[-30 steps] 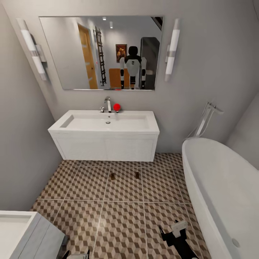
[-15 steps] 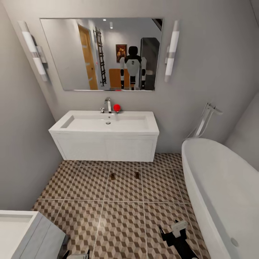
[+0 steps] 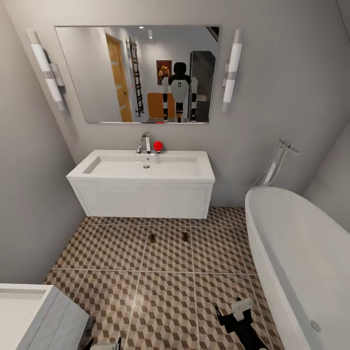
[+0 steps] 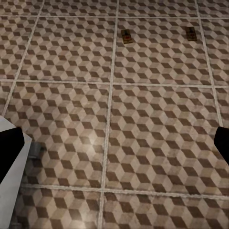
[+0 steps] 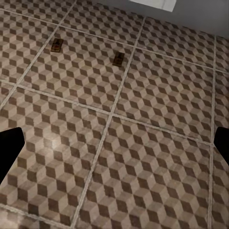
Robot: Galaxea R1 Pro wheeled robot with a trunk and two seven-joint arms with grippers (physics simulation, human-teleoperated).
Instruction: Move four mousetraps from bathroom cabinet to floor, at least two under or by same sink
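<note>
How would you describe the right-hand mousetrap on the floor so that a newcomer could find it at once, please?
Start at the white sink under the mirror, then look down to the patterned floor just in front of it. Two small brown mousetraps lie side by side there, apart; the one meant is nearer the bathtub, whereas its twin lies close beside a grout line.

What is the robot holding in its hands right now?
Nothing. Both wrist views show only bare floor tiles between the open fingertips of the left gripper and the right gripper. Two mousetraps lie on the floor by the sink.
</note>
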